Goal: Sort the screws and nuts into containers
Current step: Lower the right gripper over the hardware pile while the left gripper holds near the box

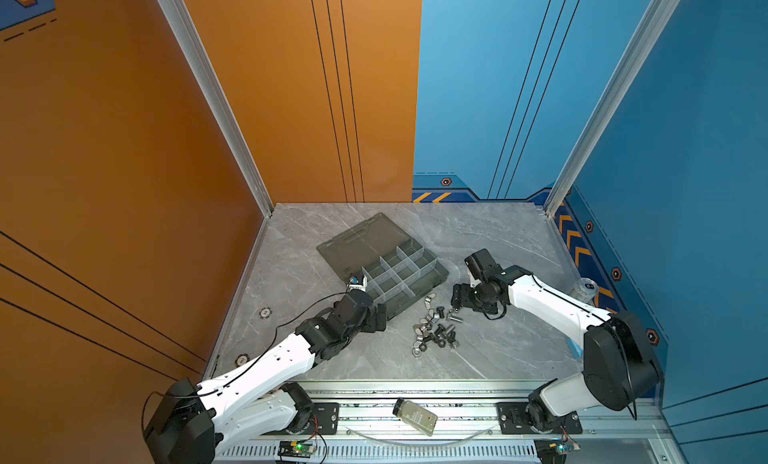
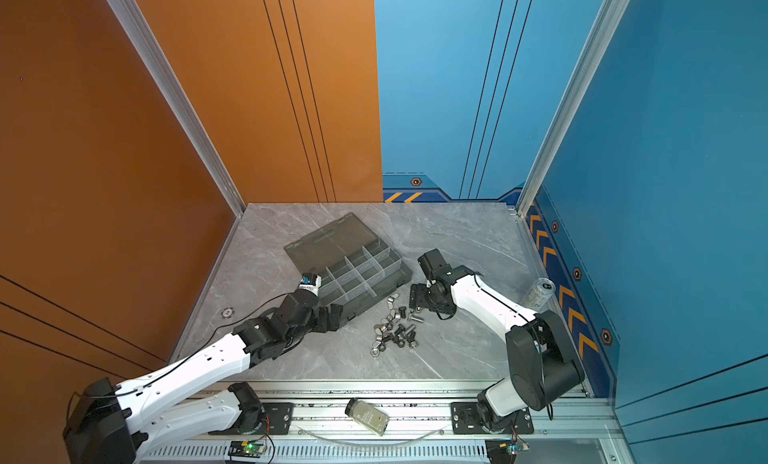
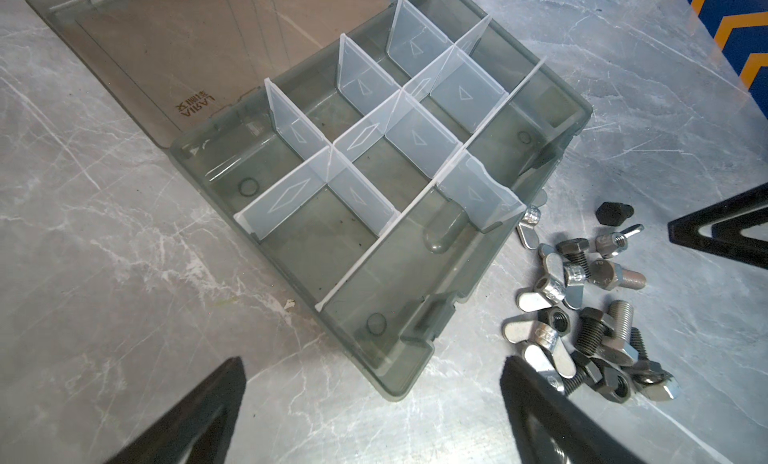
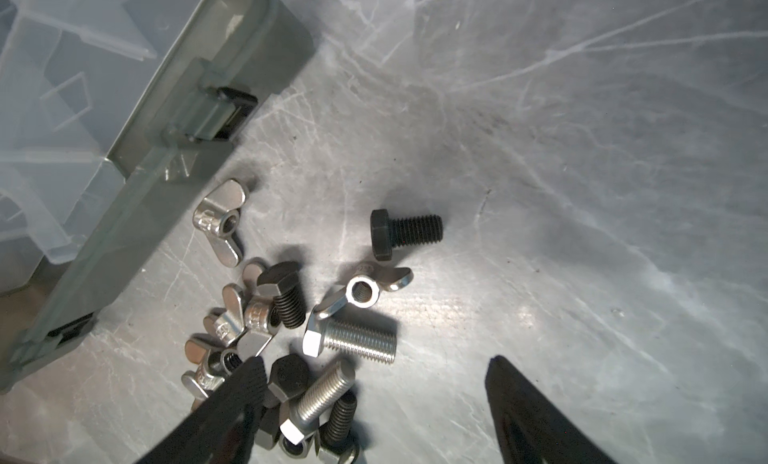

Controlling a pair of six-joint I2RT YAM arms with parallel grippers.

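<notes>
The left gripper (image 3: 374, 364) is spread wide and empty, poised at a corner of the containers (image 3: 575, 121). The right gripper (image 4: 374, 360) is also parted and holds nothing. It sits low over the pile, with one jaw overlapping it, but contact cannot be told. The screws (image 4: 353, 341) and nuts (image 4: 220, 225) lie mixed on the surface (image 1: 498, 349), just beside the box's latch wall, towards the front edge.

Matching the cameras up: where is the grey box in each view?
Top view: box mid-table, beside the hardware pile.
Top view: the same.
Left wrist: fills the middle.
Right wrist: one edge only.
Shared landmark: the hardware pile beside it.
</notes>
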